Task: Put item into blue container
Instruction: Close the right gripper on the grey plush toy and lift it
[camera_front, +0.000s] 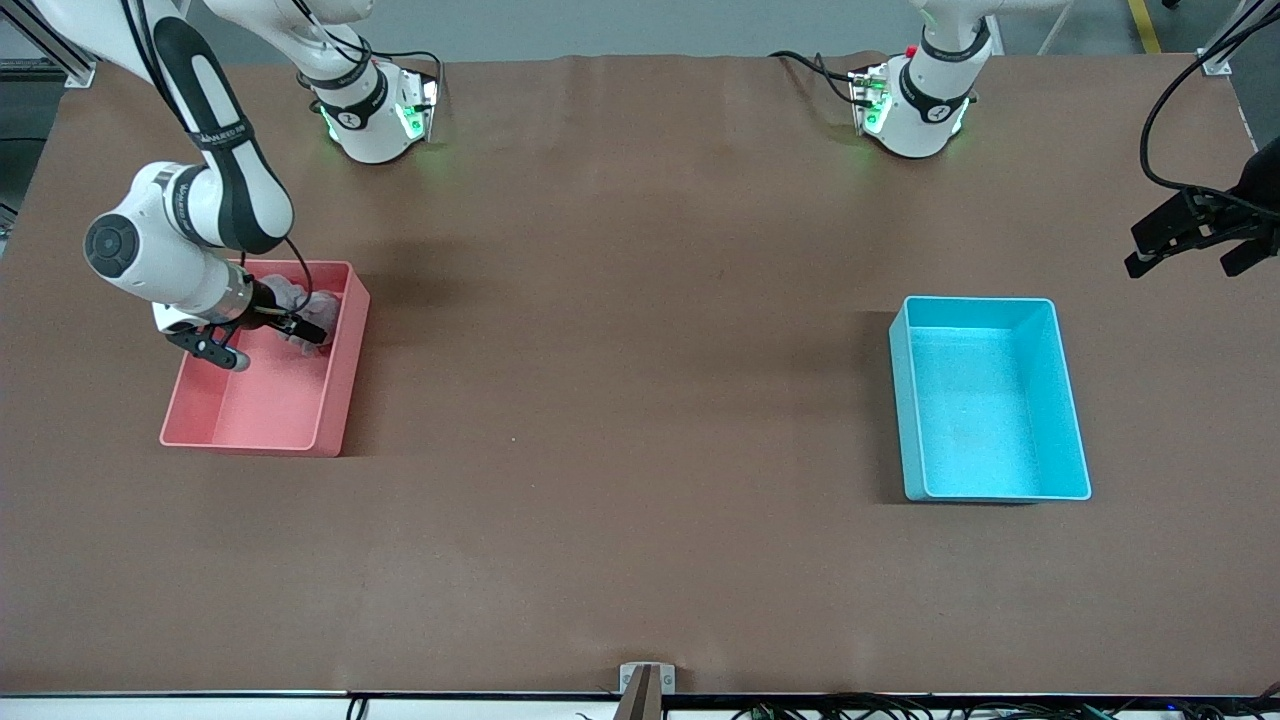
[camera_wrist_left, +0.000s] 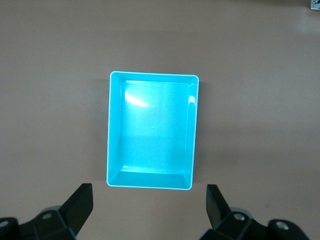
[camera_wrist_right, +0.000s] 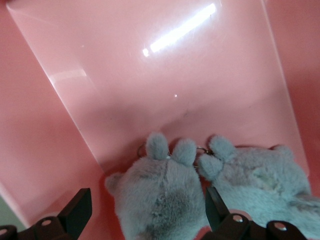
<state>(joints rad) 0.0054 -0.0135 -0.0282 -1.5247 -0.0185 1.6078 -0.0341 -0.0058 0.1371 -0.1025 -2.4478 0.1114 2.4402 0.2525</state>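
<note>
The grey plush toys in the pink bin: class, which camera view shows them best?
The right wrist view: two grey plush toys fill its foreground, ears and fur clear, on the pink bin floor. The front view shows only a pale patch, mostly hidden by the right gripper. The left wrist view shows none.

Broad bench covered edge to edge in matte brown sheeting, faintly creased and mottled. Grey floor showing along the top edge, with a yellow line painted on it at one corner. Aluminium frame posts standing at the upper corners. White strip and loose cables running along the lower edge. Even overhead lighting, soft shadows.
</note>
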